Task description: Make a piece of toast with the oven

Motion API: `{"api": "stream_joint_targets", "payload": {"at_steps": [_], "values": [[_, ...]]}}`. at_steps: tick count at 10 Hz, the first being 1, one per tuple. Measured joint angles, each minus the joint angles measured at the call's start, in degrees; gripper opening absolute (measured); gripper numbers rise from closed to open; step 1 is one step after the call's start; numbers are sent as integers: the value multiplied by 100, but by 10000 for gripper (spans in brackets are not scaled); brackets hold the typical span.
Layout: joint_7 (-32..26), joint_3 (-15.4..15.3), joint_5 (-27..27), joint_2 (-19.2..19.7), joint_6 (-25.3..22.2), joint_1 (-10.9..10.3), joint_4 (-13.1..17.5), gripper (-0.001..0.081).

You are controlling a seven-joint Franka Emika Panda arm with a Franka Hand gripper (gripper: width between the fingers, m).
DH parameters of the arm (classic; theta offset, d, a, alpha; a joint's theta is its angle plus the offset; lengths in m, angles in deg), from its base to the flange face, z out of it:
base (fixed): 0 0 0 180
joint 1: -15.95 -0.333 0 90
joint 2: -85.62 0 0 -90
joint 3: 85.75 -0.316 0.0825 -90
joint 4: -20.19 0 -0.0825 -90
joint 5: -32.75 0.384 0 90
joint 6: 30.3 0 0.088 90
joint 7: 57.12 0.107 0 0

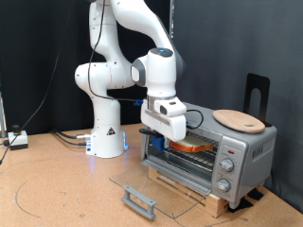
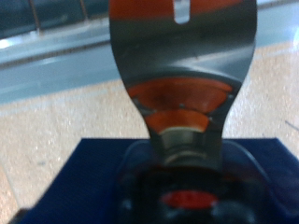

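Observation:
The oven (image 1: pixel 232 156) stands at the exterior view's right with its glass door (image 1: pixel 151 184) folded down flat. The piece of toast (image 1: pixel 192 146), with an orange-brown crust, lies partly inside the oven mouth on the wire rack. My gripper (image 1: pixel 170 140) is at the oven opening, shut on a spatula whose blade is at the toast. The wrist view is blurred. It shows the spatula's grey metal blade close up, with orange reflections on it.
A round light wooden board (image 1: pixel 239 119) lies on top of the oven. A black stand (image 1: pixel 258 93) rises behind it. The door handle (image 1: pixel 139 200) sticks out towards the exterior view's bottom. Cables and a box (image 1: pixel 17 139) lie at the left.

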Motion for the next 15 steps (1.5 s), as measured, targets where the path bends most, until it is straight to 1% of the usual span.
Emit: {"api": "stream_joint_targets", "payload": {"at_steps": [2, 5, 8, 11, 12, 13, 15], "values": [[-336, 156, -22, -21, -54, 136, 0, 391], [-866, 486, -21, -123, -353, 298, -1, 391], [-1040, 671, -22, -182, -503, 475, 1, 391], [-1137, 788, -18, -196, -528, 564, 3, 391], [-1143, 843, 112, -203, -527, 572, 3, 391], [-1277, 956, 421, -247, -630, 564, 16, 391], [-1725, 1280, 1026, -475, -937, 565, 73, 391]]}}
